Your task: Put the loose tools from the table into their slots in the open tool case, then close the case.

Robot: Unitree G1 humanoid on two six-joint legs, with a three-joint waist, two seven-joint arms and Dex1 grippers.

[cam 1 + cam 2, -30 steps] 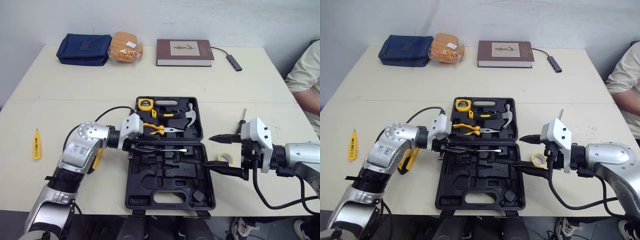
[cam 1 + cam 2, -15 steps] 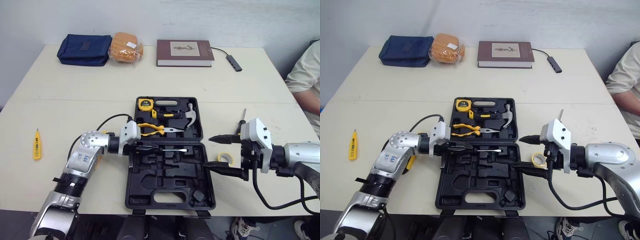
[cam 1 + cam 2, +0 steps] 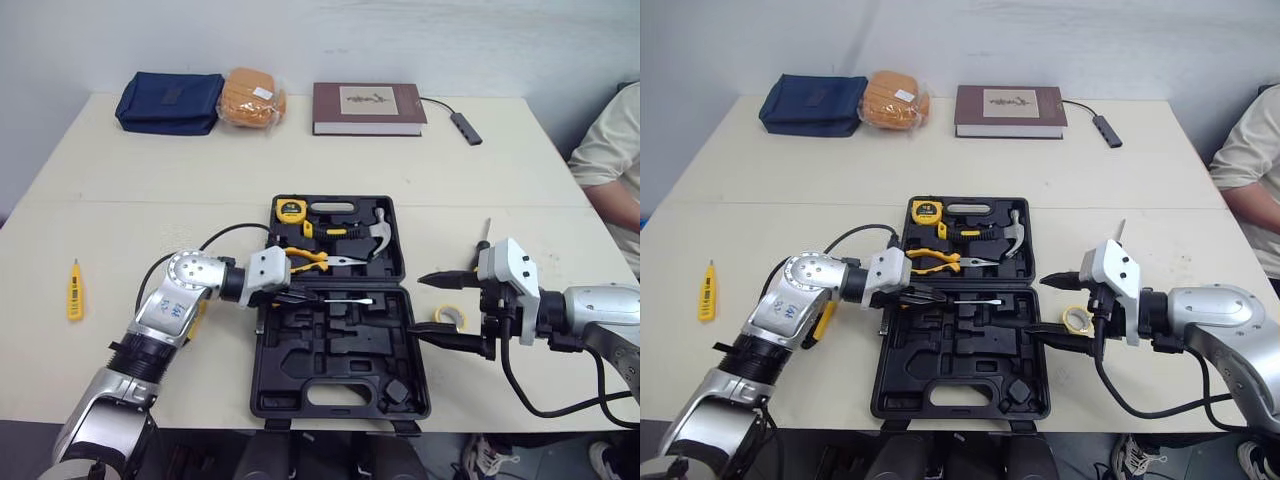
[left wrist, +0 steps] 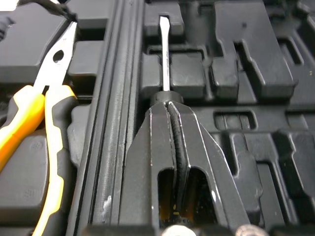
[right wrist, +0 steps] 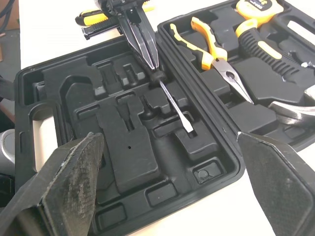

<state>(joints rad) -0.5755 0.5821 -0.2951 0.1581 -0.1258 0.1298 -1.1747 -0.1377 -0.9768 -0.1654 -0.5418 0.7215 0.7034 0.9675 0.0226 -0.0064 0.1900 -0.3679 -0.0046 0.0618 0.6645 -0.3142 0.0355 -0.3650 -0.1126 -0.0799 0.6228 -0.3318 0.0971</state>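
Left end effector (image 4: 170, 105) is shut and resting on top of the screwdriver (image 3: 345, 300). Its fingers cover the handle, leaving just the collar and shaft visible. The shaft lies across the near half of the open tool case (image 3: 340, 405), just beside the hinge. Can't tell if it's fully seated in its slot.

Right end effector (image 3: 447, 308) is spread wide at the case's right edge, holding nothing. A yellow tape roll (image 3: 1076, 319) sits on the counter (image 3: 150, 180) around there, partly hidden by the lower finger.

The far half holds pliers (image 3: 310, 260), hammer (image 3: 378, 232) and tape measure (image 3: 290, 209).

Loose:
- Tester pen (image 3: 73, 290) at far left.
- Yellow-black tool (image 5: 93, 17), mostly hidden under the left arm, type unclear.
- Thin dark tool (image 3: 487, 235), partly hidden behind the right arm.

A person's sleeve (image 3: 610, 150) is cut off at the right edge.
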